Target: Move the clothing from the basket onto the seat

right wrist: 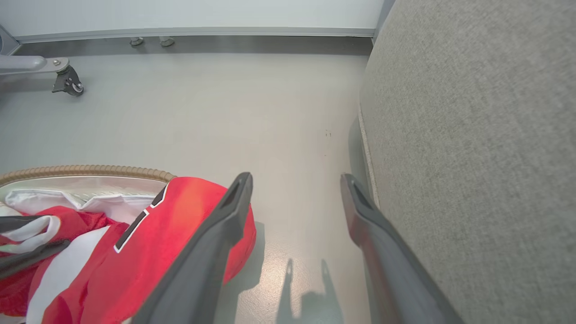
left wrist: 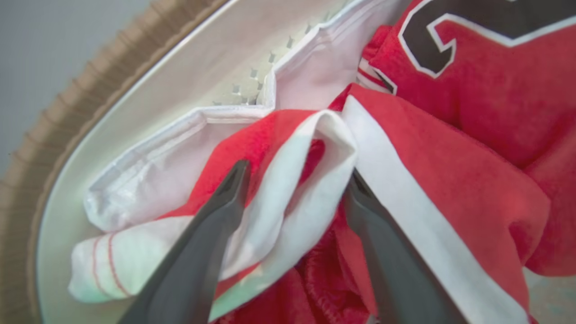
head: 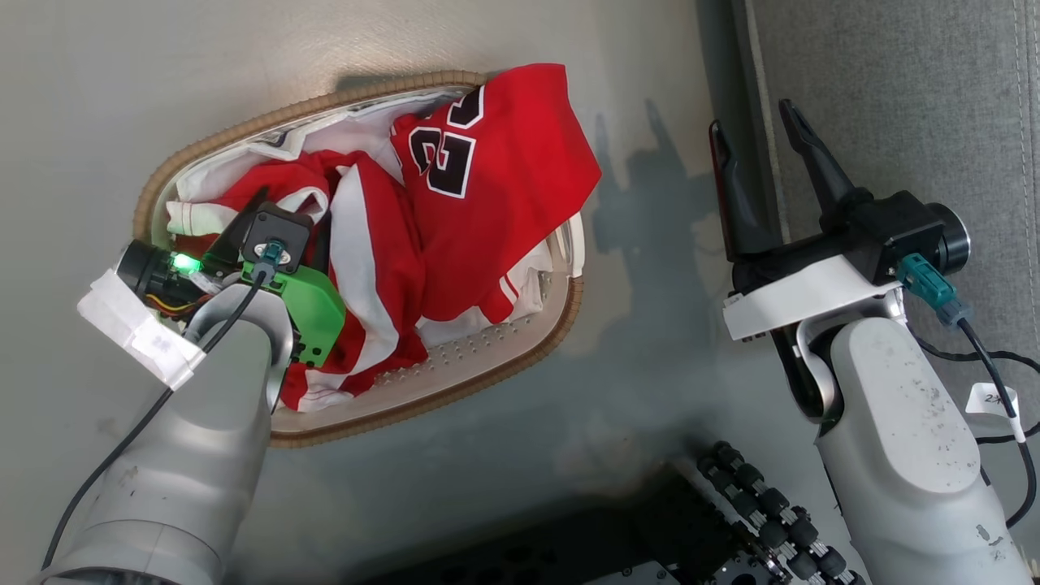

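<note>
The grey seat (head: pixel 910 97) is standing at the robot's right. The basket (left wrist: pixel 54 135) is holding the red clothing (head: pixel 496 179) on the floor (right wrist: pixel 180 112). The left gripper (left wrist: pixel 297 175) is straddling a white-trimmed fold, fingers spread; the right gripper (right wrist: pixel 295 180) is hovering, spread.

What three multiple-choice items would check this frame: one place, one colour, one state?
1. Where is the jersey?
A) on a table
B) in the basket, draped over its rim
C) on a hanger

2. What colour are the jersey's numbers?
A) blue
B) black, outlined in white
C) yellow

3. What state is the left gripper in?
A) shut and empty
B) shut on the basket rim
C) open, with a white-trimmed fold between its fingers

Answers:
1. B: the head view shows it hanging over the rim.
2. B: the head view shows black digits with white edges.
3. C: the left wrist view shows the fingers apart, on either side of the fold.
</note>
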